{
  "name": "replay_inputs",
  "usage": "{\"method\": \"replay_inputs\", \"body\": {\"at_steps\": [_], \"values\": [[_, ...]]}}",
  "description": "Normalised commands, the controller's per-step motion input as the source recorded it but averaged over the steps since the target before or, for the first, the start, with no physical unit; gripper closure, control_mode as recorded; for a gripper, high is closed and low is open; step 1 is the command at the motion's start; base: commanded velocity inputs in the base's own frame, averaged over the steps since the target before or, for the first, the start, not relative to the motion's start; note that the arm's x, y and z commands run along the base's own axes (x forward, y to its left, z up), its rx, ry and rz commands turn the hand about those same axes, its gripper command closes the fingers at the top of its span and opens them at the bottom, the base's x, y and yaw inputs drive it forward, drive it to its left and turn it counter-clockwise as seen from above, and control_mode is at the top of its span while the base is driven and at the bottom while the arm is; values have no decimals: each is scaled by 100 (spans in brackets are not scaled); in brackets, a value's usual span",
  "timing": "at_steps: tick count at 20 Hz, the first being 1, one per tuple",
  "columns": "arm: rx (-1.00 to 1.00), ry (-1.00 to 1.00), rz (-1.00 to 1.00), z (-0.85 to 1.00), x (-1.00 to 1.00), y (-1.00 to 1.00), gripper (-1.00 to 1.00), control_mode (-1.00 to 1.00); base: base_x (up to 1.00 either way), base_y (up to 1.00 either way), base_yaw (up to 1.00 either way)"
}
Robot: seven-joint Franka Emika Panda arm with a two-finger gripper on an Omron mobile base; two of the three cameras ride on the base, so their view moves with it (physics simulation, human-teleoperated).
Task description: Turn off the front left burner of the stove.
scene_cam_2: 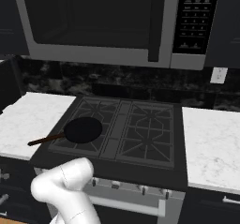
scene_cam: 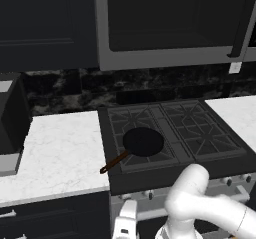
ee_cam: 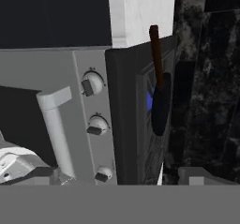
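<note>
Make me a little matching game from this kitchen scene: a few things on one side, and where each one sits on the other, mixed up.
Things:
1. frying pan
2. microwave
3. knobs
4. white counter

Places:
A. along the silver front panel of the stove
B. on the front left burner
C. beside the stove, on either side
D. above the cooktop, on the wall

Pairs: 1-B, 2-D, 3-A, 4-C
</note>
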Motion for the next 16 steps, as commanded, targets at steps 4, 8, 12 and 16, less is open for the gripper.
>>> {"method": "replay_inputs", "body": {"at_steps": [4,8,12,16], "values": [[0,-14,0,-4,44,-44,-100,-100,0,0,0],[-3,-17,0,-21,30,-7,-100,-100,0,0,0],[-7,-11,0,-27,30,0,-100,-100,0,0,0],[-5,-8,0,-14,29,0,-100,-100,0,0,0]]}}
